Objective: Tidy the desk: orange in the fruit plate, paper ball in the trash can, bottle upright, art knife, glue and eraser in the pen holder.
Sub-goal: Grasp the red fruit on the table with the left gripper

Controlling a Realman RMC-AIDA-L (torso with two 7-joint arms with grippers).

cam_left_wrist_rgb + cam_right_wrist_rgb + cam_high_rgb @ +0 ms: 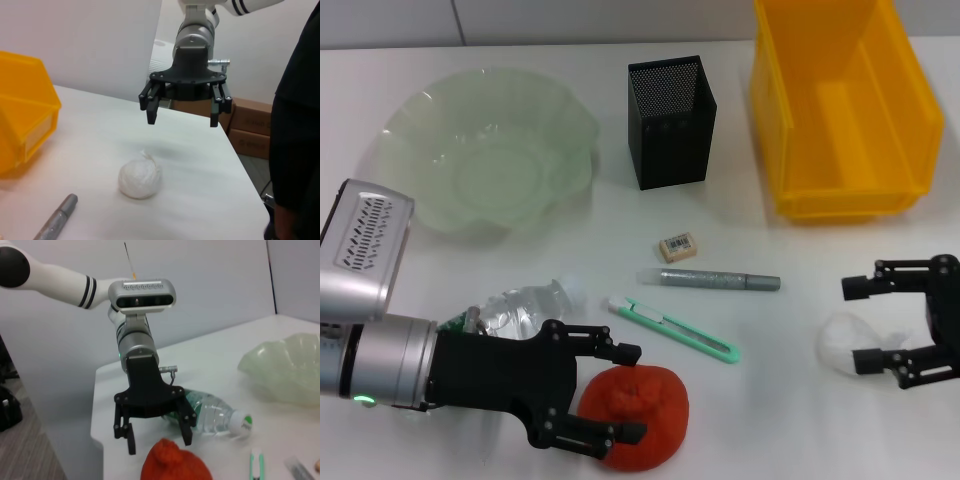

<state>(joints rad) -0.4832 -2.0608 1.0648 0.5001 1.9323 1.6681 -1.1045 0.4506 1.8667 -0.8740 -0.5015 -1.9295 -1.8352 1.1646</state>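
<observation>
Bright, even overhead light; soft faint shadows on white surface; mild glare on glass plate; wrist views slightly soft, backgrounds blurred.

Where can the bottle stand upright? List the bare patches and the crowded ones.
Bare table lies between the fruit plate and pen holder, and between the glue stick and yellow bin. Crowded: the near left, where bottle, knife, orange and open left gripper cluster. The open right gripper hovers near the paper ball.
</observation>
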